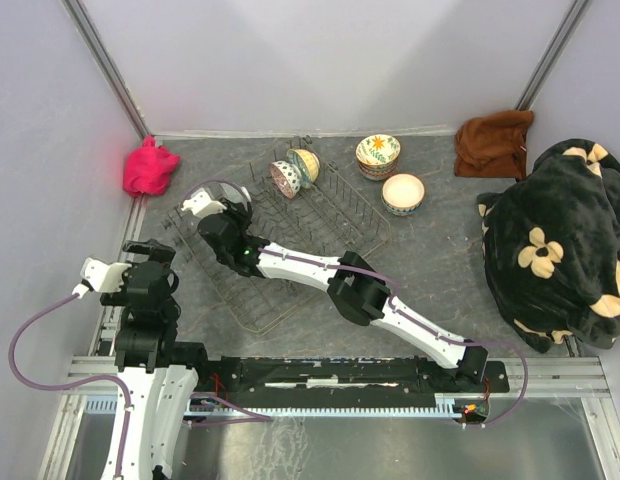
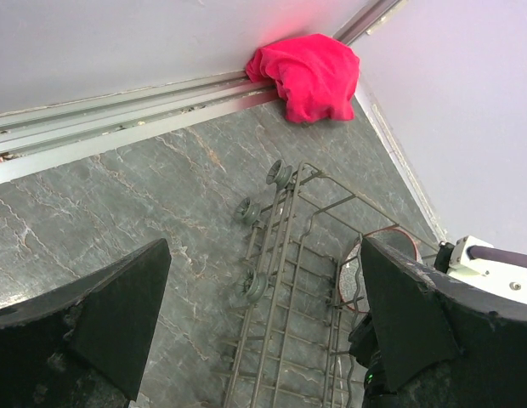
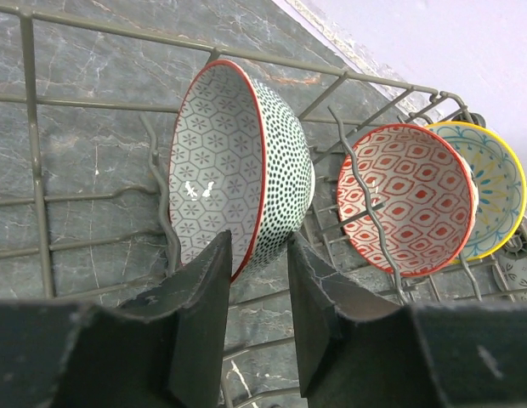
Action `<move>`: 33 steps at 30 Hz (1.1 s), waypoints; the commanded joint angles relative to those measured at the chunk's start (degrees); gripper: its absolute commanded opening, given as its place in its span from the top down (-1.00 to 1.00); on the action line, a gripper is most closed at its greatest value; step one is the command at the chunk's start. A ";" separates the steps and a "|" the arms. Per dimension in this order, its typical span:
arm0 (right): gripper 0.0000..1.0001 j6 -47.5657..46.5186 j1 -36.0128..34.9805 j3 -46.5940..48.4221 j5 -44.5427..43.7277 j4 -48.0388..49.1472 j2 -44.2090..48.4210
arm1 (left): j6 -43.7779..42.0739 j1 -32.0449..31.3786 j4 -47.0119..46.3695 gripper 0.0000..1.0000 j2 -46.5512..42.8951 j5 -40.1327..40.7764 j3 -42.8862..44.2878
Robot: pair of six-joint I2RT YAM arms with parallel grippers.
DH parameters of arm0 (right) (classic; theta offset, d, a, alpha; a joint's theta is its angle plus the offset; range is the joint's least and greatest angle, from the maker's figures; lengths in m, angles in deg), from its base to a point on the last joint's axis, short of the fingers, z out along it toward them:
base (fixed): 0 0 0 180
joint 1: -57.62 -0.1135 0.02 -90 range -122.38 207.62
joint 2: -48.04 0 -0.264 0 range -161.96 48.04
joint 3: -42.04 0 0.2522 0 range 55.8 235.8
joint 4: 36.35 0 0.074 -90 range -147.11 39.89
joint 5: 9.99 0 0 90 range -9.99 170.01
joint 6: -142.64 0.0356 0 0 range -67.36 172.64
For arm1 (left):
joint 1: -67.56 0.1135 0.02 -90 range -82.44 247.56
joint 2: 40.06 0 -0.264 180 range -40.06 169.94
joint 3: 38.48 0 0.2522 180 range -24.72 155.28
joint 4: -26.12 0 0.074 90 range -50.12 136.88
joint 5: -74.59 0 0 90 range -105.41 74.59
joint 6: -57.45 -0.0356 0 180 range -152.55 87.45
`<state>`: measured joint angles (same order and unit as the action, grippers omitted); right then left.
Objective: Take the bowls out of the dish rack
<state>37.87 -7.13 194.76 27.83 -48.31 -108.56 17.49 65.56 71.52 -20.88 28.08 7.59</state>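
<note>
1. right gripper [image 3: 257, 263]: dark matte fingers [image 3: 195, 323] narrowly parted, astride the lower rim of the dotted bowl [image 3: 246, 161]; firm pinch cannot be confirmed.
2. dotted bowl: glazed ceramic, red rim, hexagon-patterned inside, standing on edge among the wire tines of the dish rack [image 3: 34, 170].
3. step in hand, as judged: securing this bowl; next calls for a firm close, then a straight lift clear of the tines.
4. left gripper [image 2: 263, 255]: wide open, empty, over the marbled grey table [image 2: 119, 195].
</note>
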 commanded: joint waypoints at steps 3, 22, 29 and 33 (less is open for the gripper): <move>0.34 -1.24 0.06 3.60 -3.00 3.54 -1.03 | 1.99 0.02 -0.67 -0.99 -0.48 1.63 2.18; 0.97 -3.34 -0.07 1.87 -8.30 11.52 -1.43 | 1.93 0.00 -1.62 -0.99 -0.15 1.67 1.53; 0.97 -7.31 -0.43 -0.51 -10.69 20.69 -0.51 | 1.90 -0.02 -2.22 -0.98 0.13 1.60 1.27; 0.97 -10.22 -0.69 -2.09 -11.86 26.22 -0.14 | 1.90 -0.03 -2.52 -0.99 0.24 1.57 1.09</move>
<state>31.16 -6.76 193.34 17.86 -33.60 -110.09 17.62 65.56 71.43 -20.88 28.10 7.59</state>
